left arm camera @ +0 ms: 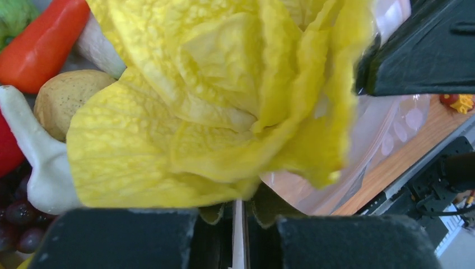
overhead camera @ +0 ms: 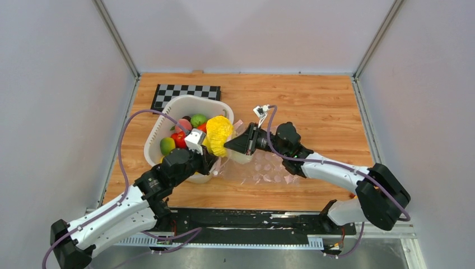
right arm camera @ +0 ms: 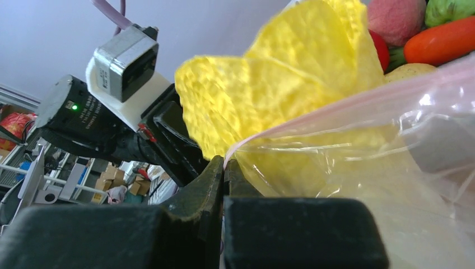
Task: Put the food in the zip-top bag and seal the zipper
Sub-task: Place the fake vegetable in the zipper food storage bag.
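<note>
The left end effector (overhead camera: 208, 147) has its jaws nearly closed on the base of the cabbage (overhead camera: 219, 132), a sliver of white stalk showing between them in the left wrist view (left arm camera: 238, 227). The cabbage's long axis runs away from those jaws. Its yellow leaves (left arm camera: 224, 95) fan outward, and in the overhead view they point toward the far side of the surface (overhead camera: 313, 101), at the right rim of the white basket (overhead camera: 152, 143). The right end effector (overhead camera: 229, 145) is pinched tight on the mouth edge of the zip-top bag (overhead camera: 263, 168), just beside the cabbage. The bag lies flat on the surface, its length running left to right, with its mouth toward the basket and lifted by that grip. From the right wrist (right arm camera: 224, 168), the pink zipper (right arm camera: 358, 96) slants up and away from the jaws. Yellow leaf shows above it and through the clear film (right arm camera: 364, 185) below it, so the cabbage (right arm camera: 280, 95) sits right at the mouth. A carrot (right arm camera: 442, 39) and other food lie in the basket behind.
</note>
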Robot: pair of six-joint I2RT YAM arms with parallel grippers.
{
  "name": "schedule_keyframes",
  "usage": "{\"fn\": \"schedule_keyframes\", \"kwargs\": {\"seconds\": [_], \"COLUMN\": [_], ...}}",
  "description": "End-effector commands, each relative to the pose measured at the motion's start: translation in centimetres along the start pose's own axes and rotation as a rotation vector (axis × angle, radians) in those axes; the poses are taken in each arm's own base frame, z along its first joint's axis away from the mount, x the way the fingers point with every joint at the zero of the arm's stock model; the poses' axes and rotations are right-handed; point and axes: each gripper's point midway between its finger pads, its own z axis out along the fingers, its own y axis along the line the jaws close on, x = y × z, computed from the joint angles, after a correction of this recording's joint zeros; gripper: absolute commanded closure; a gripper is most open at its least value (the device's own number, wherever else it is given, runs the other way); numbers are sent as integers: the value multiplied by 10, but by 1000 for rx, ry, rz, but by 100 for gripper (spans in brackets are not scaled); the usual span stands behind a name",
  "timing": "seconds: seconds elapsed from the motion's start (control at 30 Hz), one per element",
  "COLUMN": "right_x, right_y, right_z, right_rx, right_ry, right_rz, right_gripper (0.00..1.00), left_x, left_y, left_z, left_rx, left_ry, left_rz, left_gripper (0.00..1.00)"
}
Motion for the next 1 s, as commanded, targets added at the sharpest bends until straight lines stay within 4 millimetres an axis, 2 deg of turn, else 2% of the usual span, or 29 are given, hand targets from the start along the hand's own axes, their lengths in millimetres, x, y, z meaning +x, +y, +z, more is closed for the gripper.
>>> {"fn": "schedule_keyframes", "kwargs": {"seconds": [0.0,0.07,0.17,0.33,0.77,0.97], "right_x": [-22,-26,-28,-37,-53,-57], "right_y": [23,24,27,41,70,70], "right_z": [-12,-18,-24,-31,-60,-67], "right_rx": [10,35,45,13,-49,-27], "right_ry": [-68,-86,-103,-150,-254,-280], "right_rz": [-57,-67,-81,-94,-185,-197], "right_gripper": [100,100,100,100,100,100], "left_x": [-26,-32,-40,-43,-27,-25], "left_y": [-23,-27,-34,-48,-64,-70], "left_z": [-8,-12,-16,-19,-12,-7], "left_rx": [102,124,158,231,296,320], "left_ry": [-74,-100,-123,-133,-42,-28], "left_rz": [-11,-28,-44,-83,-157,-190], "left_gripper": [82,70,59,57,56,54]}}
